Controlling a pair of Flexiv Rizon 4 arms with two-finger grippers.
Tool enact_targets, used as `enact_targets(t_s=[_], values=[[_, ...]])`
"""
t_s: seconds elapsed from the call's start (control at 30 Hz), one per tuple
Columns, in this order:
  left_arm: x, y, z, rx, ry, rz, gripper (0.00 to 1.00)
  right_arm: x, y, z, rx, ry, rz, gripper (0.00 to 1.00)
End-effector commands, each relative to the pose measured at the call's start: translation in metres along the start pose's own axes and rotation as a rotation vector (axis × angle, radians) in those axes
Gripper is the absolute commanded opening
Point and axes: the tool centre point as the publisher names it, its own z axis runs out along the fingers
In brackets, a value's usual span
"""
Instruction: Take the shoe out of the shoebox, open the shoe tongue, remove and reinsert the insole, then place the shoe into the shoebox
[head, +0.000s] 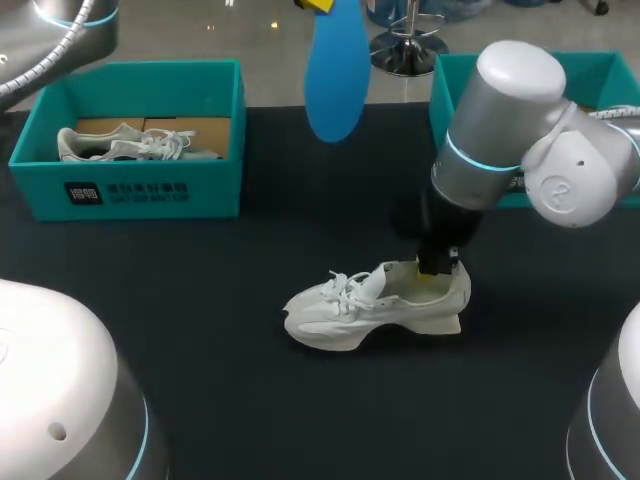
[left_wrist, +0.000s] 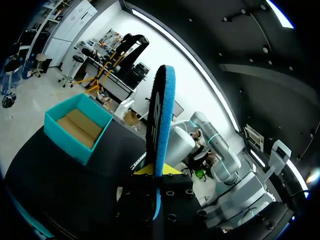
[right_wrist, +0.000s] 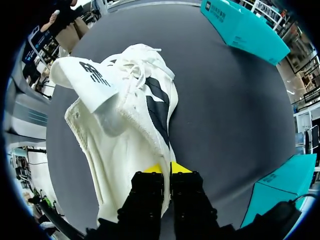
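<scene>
Shoe (head: 375, 310) is on its sole on the table (head: 200, 300), centre of the head frame. Its long axis runs left-right, toe left, heel right. My right gripper (head: 437, 272) is clamped on the heel collar. My left gripper (left_wrist: 157, 170) is pinching the blue insole (head: 335, 70) at top middle, long axis up-down in frame. Teal box (head: 600, 75) is upper right, behind my right arm.
</scene>
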Motion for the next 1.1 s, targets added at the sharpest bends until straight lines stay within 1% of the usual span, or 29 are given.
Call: enact_targets(t_s=[0.03, 0.07, 0.2, 0.27, 0.33, 0.37, 0.4, 0.43, 1.1], values=[[0.000, 0.000, 0.000, -0.002, 0.001, 0.001, 0.00, 0.007, -0.011, -0.039, -0.015, -0.029, 0.006, 0.00], [0.000, 0.000, 0.000, -0.002, 0.001, 0.001, 0.00, 0.006, -0.011, -0.049, -0.014, -0.033, 0.006, 0.00], [0.000, 0.000, 0.000, -0.002, 0.001, 0.001, 0.00, 0.001, -0.018, -0.072, -0.015, -0.031, 0.013, 0.00], [0.000, 0.000, 0.000, -0.002, 0.001, 0.001, 0.00, -0.001, -0.019, -0.082, -0.017, -0.047, 0.012, 0.00], [0.000, 0.000, 0.000, -0.002, 0.001, 0.001, 0.00, -0.003, -0.019, -0.088, -0.018, -0.040, 0.011, 0.00], [0.000, 0.000, 0.000, -0.002, 0.001, 0.001, 0.00, -0.005, -0.018, -0.091, -0.034, -0.021, 0.003, 0.00], [0.000, 0.000, 0.000, -0.002, 0.001, 0.001, 0.00, -0.007, -0.017, -0.090, -0.054, 0.003, -0.007, 0.00], [0.000, 0.000, 0.000, -0.002, 0.001, 0.001, 0.00, -0.008, -0.017, -0.090, -0.089, 0.024, -0.001, 0.00], [0.000, 0.000, 0.000, -0.002, 0.001, 0.001, 0.00, -0.008, -0.017, -0.090, -0.089, 0.024, -0.001, 0.00]])
